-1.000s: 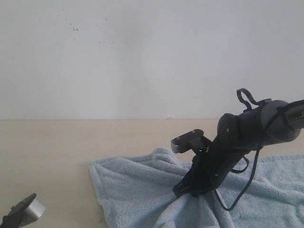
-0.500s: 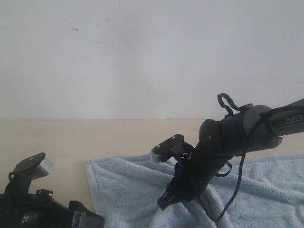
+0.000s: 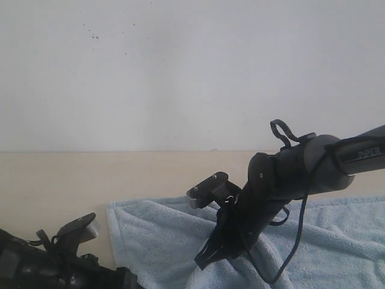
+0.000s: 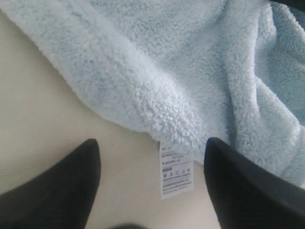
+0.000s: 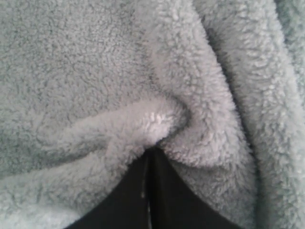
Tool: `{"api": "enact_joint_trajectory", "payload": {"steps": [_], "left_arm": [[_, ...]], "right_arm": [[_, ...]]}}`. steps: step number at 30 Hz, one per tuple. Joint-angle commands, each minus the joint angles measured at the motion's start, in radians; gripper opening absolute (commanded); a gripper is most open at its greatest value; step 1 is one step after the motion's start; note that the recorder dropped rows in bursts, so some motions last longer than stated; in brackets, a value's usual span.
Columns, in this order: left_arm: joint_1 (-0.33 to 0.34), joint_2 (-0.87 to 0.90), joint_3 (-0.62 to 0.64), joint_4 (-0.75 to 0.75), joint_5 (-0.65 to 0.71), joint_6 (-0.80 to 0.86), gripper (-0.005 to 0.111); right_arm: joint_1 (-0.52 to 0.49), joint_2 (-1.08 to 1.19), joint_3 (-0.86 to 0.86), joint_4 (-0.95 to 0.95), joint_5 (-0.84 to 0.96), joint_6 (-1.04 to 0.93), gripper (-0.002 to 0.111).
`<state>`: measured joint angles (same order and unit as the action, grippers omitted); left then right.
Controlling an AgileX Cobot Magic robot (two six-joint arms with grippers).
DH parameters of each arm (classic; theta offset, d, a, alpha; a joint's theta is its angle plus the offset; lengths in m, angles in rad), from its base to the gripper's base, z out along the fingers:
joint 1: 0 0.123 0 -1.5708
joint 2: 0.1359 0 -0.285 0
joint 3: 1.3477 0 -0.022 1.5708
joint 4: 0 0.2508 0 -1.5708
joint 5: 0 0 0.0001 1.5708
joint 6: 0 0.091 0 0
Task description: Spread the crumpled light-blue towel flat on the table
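Observation:
The light-blue towel lies rumpled on the beige table, spreading from the middle to the right edge of the exterior view. My right gripper presses down into its middle, shut on nothing. At the lower left my left gripper is open, its black fingers straddling the towel's hemmed edge and the white care label lying on the bare table. Nothing sits between its fingers but table and label.
A white wall rises behind the table. The right arm's cable loops over the towel. Bare tabletop runs along the far side and the left.
The right gripper has dragged the towel leftward and lower. The left arm came up into view at the lower left, then dropped lower beside the towel's left edge.

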<state>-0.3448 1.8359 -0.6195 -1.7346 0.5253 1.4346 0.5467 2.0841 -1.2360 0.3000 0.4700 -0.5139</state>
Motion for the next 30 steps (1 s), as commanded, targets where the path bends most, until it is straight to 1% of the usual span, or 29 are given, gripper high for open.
{"api": "enact_joint_trajectory", "payload": {"steps": [1, 9, 11, 12, 15, 18, 20, 22, 26, 28, 30], "left_arm": [[-0.005, 0.030, -0.026, 0.004, -0.020, -0.002, 0.061], [-0.005, 0.069, -0.083, -0.010, -0.020, -0.002, 0.061], [-0.005, 0.080, -0.094, -0.010, -0.025, -0.002, 0.059], [-0.005, 0.083, -0.096, -0.010, -0.028, -0.002, 0.056], [-0.005, 0.096, -0.105, -0.010, -0.035, -0.002, 0.043], [-0.005, 0.098, -0.114, -0.010, -0.035, 0.006, 0.026], [-0.005, 0.090, -0.125, -0.010, -0.032, 0.006, 0.017], [-0.005, 0.072, -0.135, -0.010, -0.027, 0.006, 0.012], [-0.005, -0.022, -0.142, -0.009, -0.032, 0.006, 0.012], [-0.005, -0.095, -0.142, 0.031, -0.050, -0.001, 0.012], [-0.005, -0.170, -0.142, 0.114, -0.064, -0.063, 0.012]], "right_arm": [[0.010, 0.042, 0.022, 0.010, 0.096, -0.010, 0.000], [0.010, 0.042, 0.022, 0.034, 0.088, -0.020, 0.000], [0.010, 0.042, 0.022, 0.039, 0.087, -0.020, 0.000], [0.010, 0.042, 0.022, 0.044, 0.086, -0.020, 0.000], [0.010, 0.042, 0.022, 0.055, 0.084, -0.020, 0.000], [0.010, 0.042, 0.022, 0.060, 0.083, -0.020, 0.000], [0.010, 0.042, 0.022, 0.062, 0.084, -0.020, 0.000], [0.010, 0.042, 0.022, 0.067, 0.092, -0.020, 0.000], [0.012, 0.042, 0.022, 0.073, 0.105, -0.026, 0.000], [0.012, 0.037, 0.022, 0.111, 0.121, -0.068, 0.000], [0.012, 0.022, 0.022, 0.177, 0.133, -0.145, 0.000]]}}
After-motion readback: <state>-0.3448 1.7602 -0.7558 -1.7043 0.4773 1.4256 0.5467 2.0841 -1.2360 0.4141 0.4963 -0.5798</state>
